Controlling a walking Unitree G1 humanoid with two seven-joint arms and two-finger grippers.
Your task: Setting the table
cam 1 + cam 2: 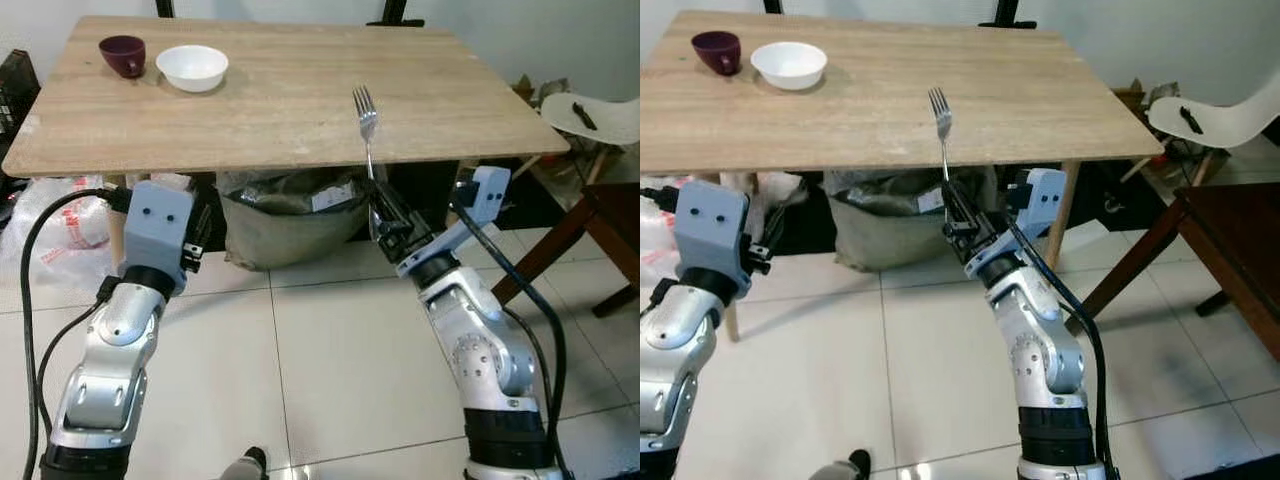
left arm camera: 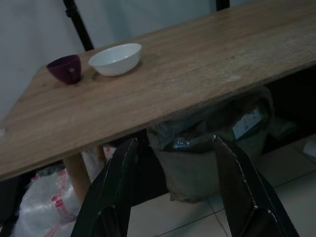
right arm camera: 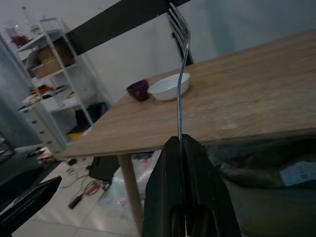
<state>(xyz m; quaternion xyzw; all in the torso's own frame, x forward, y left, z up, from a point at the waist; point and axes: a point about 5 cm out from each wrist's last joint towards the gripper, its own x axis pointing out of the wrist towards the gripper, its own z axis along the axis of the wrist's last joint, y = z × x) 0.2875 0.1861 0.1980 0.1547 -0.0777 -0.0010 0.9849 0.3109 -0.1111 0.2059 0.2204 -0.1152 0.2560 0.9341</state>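
Wooden tabletop (image 1: 280,110), light in tone, stands before the robot on pale tiled floor (image 1: 300,360). At its far left corner sit a dark purple cup (image 1: 123,54) and, just beside it on the right, a white bowl (image 1: 192,67); the two are close together but whether they touch cannot be determined.

Right gripper (image 1: 385,215): positioned below the near edge of the tabletop, fingers pressed together on the handle of a metal fork (image 1: 366,125). The fork is held upright, tines uppermost, with its head rising above the level of the near table edge. In the right wrist view the two black fingers (image 3: 168,197) meet around the thin handle, and the fork (image 3: 180,69) extends straight up between them, its tines curving slightly at the top. The fork is not resting on the tabletop; it is carried clear of the surface.

Left gripper (image 2: 177,187): held low, in front of and below the near left part of the tabletop, fingers spread wide with nothing between them. Its wrist view looks past both black fingers (image 2: 116,192) toward the table edge, the cup and the bowl.

Under the tabletop sits a grey-green sack (image 1: 285,215), with a clear plastic bag bearing red print (image 1: 70,215) to its left. A white chair (image 1: 595,115) and a dark wooden piece of furniture (image 1: 600,235) stand to the right.
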